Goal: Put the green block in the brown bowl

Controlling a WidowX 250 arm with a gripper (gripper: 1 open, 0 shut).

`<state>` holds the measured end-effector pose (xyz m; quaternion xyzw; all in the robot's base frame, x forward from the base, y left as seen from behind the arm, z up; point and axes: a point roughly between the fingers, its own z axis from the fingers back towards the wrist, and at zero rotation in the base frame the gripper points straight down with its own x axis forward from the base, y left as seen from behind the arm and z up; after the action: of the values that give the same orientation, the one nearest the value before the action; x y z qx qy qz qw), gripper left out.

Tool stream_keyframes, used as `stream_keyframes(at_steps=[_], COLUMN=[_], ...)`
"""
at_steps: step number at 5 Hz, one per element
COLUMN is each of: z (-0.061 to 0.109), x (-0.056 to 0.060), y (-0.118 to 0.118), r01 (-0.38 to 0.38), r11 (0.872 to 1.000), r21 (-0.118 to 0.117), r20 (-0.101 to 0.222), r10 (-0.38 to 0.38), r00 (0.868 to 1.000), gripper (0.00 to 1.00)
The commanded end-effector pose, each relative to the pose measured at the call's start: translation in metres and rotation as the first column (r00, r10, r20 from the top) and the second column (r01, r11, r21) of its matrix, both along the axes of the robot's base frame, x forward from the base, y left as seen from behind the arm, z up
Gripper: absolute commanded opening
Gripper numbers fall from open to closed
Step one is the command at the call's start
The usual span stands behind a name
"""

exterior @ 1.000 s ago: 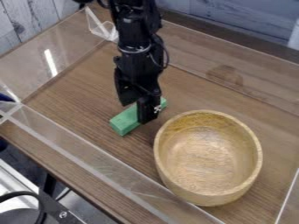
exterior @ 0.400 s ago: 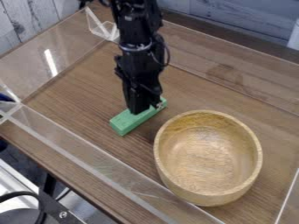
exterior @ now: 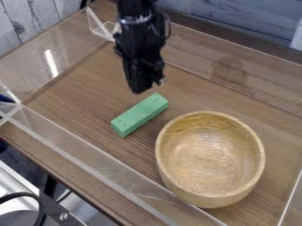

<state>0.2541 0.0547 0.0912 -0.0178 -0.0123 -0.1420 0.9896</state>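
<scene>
wood-grain tabletop (exterior: 71, 106) under me, walled in by clear panels (exterior: 71, 146), pale planks off behind; my gripper (exterior: 143, 85) hangs pointing straight down, its fingers pressed together on nothing, clear above the surface; the green block (exterior: 139, 115) lies flat on the table just below and in front of my fingertips, free of them, its long side slanting toward the brown bowl (exterior: 210, 157); the far end of the block sits just beside the bowl's thick rim without touching it, as far as i can tell; the bowl itself is empty; so the pickup is the step in hand and it is not done, since i hold nothing and the block is not lifted; by my judgement the next move calls for spreading the fingers, coming down square over the middle of the bar across its narrow width, pinching it firmly, then raising it high enough to clear the rim before carrying it over the hollow and letting go
</scene>
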Motion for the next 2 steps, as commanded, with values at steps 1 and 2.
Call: stream_keyframes(at_steps=[1,2], z=[0.0109,0.0083], x=[0.0083,0.0063], y=[0.0054,0.0065], r01=[-0.006,-0.001], r11=[1.000,1.000], r21=[0.019,0.018], r20=[0.068,0.062], r10=[0.005,-0.001], r00=[0.998,0.998], gripper=[0.00,1.00])
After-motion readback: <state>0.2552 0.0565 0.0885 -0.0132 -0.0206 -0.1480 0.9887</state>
